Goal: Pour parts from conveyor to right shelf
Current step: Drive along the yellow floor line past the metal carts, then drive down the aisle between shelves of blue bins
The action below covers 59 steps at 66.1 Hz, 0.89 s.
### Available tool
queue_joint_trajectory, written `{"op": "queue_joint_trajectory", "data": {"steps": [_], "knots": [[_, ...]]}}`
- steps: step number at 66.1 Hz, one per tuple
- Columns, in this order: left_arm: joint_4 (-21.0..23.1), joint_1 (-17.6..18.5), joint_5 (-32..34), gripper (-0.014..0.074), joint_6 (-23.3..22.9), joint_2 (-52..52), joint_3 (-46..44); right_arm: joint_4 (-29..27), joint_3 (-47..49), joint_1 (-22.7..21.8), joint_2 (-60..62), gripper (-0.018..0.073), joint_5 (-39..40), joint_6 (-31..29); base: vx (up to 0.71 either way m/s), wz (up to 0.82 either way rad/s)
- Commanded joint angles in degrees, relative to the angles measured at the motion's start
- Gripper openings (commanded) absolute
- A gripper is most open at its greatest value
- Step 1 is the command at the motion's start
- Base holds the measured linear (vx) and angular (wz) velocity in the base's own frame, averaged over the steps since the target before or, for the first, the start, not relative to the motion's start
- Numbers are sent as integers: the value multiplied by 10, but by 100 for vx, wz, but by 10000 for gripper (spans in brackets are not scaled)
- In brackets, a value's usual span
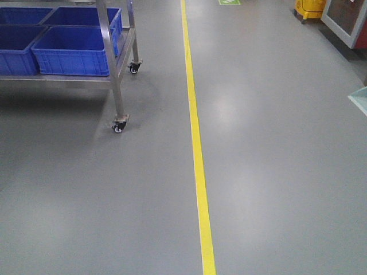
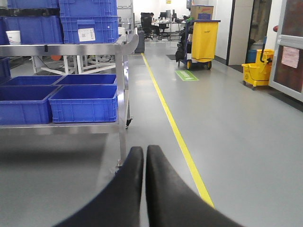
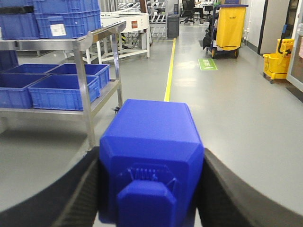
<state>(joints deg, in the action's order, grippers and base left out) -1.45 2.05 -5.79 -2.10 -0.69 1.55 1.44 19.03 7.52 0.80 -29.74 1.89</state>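
- A grey floor (image 1: pixel 275 172) fills the room, with a yellow line (image 1: pixel 198 160) running from near to far.
- A wheeled steel worktop (image 1: pixel 117 69) stands far left, with blue crates (image 1: pixel 74 51) on its lower tier.
- Only the wrist views reach the far end, where a yellow cart (image 2: pixel 204 40) is parked.
- The right pincer (image 3: pixel 151 151), seen only in its own view, grasps a blue bin (image 3: pixel 154 118) near, above the floor.
- The left pincer (image 2: pixel 144 150) is clenched on nothing, its tips touching.

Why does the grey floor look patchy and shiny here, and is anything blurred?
Front-facing view: pale glare patches on the glossy grey floor, soft shadow under the steel wheeled rack. Left wrist view: the shut black left gripper looks slightly soft-edged; the background is sharp. Right wrist view: the blue plastic box in the right gripper fills the foreground, evenly lit.
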Motion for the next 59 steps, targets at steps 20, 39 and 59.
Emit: {"op": "queue_joint_trajectory", "data": {"steps": [20,39,59], "knots": [[4,-1,45,-6,-4,-7,-11,4,15,-3,-5,-5,48,-3,72,8],[4,-1,45,-6,-4,-7,-11,4,15,-3,-5,-5,48,-3,65,6],[4,-1,45,-6,-4,-7,-11,4,15,-3,-5,-5,47,-3,56,9]]}}
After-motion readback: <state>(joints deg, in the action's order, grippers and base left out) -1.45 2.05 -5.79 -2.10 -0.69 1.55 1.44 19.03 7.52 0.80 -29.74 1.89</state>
